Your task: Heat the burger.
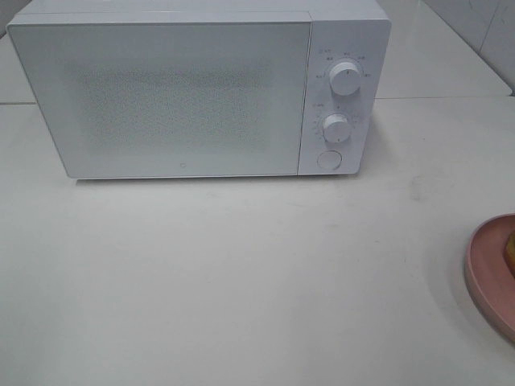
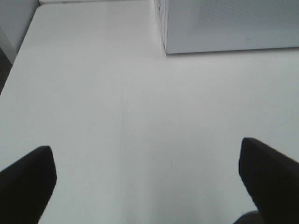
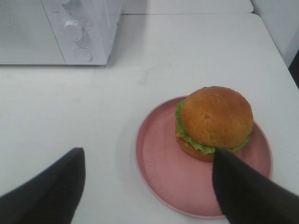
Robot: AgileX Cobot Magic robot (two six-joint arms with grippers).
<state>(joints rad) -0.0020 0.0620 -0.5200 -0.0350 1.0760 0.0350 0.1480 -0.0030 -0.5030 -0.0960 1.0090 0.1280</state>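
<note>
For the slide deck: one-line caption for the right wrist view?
Open right hand above a golden-bun burger on a round pink plate, closed white microwave behind.

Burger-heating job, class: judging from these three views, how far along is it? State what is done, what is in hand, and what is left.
Done: nothing yet. The microwave door is shut, and the burger sits on the pink plate on the table. In hand: nothing; the right gripper is open above the plate, and the left gripper is open over bare table. Left: open the door, load the burger, close it and set the dials.
</note>
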